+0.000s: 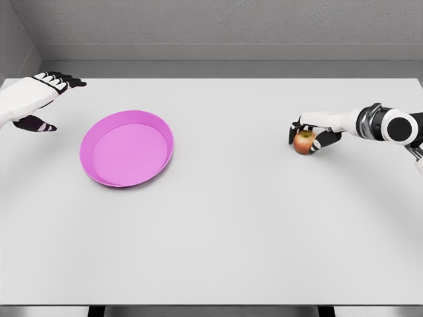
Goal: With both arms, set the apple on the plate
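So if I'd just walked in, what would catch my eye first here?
Probably the bright pink plate, lying left of centre on the white table. Next, the small apple far to the right, with the right hand curled over it. The left hand hangs open at the left edge, beside the plate.

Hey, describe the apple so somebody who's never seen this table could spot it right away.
Start at the wide white table and look to its right side, far from the pink plate on the left. There the right hand reaches in from the right edge, fingers curled over the apple. It is the only small round thing there, reddish with a yellow-green patch.
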